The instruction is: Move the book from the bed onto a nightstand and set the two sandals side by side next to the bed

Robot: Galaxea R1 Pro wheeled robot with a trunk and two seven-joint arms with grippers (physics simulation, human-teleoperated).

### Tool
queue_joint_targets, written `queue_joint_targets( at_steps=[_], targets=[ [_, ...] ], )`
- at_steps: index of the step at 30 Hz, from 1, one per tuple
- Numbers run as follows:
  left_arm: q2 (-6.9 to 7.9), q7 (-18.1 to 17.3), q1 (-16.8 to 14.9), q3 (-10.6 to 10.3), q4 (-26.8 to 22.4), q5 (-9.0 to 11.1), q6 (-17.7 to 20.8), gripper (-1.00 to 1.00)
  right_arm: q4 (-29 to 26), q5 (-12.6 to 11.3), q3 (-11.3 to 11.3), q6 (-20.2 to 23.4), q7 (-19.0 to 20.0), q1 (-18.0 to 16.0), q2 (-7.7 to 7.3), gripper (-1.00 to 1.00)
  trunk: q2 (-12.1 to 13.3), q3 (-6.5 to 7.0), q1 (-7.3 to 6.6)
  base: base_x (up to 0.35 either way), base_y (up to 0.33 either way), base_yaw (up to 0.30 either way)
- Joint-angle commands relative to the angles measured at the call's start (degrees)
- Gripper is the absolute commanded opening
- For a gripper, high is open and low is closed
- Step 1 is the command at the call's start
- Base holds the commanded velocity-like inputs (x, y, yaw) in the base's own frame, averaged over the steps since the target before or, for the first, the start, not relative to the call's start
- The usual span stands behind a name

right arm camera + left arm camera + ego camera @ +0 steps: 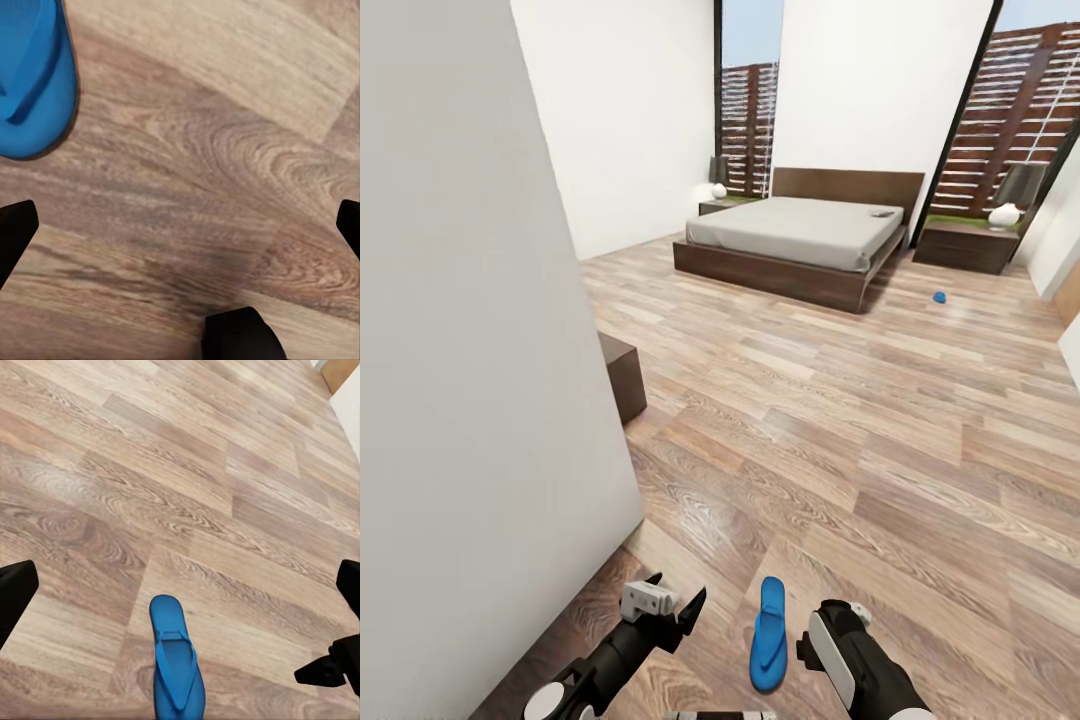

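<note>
While both arms are held low over the wood-plank floor (840, 400), the left gripper (678, 606) is seen with its two dark fingers spread apart and nothing between them. In the left wrist view its fingertips (15, 589) stand at the two edges of the picture, wide of each other. The right gripper (812, 640) is likewise spread and empty: in the right wrist view its fingertips (16, 232) sit far apart over bare planks.

Between the two grippers a bright blue sandal (769, 633) is laid flat on the floor, sole down, its thong strap facing up and its length running near to far. It is thin and flat, with rounded ends, and is touched by neither gripper. A second blue sandal (939, 297) is seen far off as a small blue spot on the floor, to the right of the bed's foot and well apart from the first.

At the far side of the room the bed (800, 240) is set with its dark brown frame and headboard against the white wall, its light-grey mattress plain. A small dark object, taken to be the book (882, 213), lies on the mattress near the headboard's right end; its cover cannot be read. A dark nightstand (965, 247) with a lamp (1012, 195) is placed right of the bed, and another nightstand (716, 207) left of it. A white wall (470, 330) stands close on the left.
</note>
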Motion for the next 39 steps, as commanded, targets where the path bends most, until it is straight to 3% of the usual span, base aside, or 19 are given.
queue_joint_targets(
  at_steps=[1, 30, 36, 39],
  targets=[
    [-0.02, -0.24, -0.03, 0.06, -0.07, 0.45, 0.53, 1.0, -0.06, -0.59, 0.21, 0.13, -0.55, -0.02, -0.03, 1.0, -0.04, -0.28, 0.01, 0.0, 0.0, 0.0],
    [-0.02, -0.27, -0.02, 0.11, -0.11, 0.44, 0.47, 1.0, -0.06, -0.59, 0.21, 0.13, -0.55, -0.02, -0.03, 1.0, -0.42, -6.7, 0.76, 0.0, 0.0, 0.0],
    [0.01, -0.29, -0.02, 0.82, -0.36, 0.47, 0.43, 1.0, -0.06, -0.59, 0.21, 0.13, -0.55, -0.02, -0.03, 1.0, -0.42, -6.7, 0.76, 0.0, 0.0, 0.0],
    [0.01, -0.31, -0.02, 2.4, -0.54, 0.5, 0.38, 1.0, -0.06, -0.59, 0.21, 0.13, -0.55, -0.02, -0.03, 1.0, -0.42, -6.7, 0.76, 0.0, 0.0, 0.0]
  ],
)
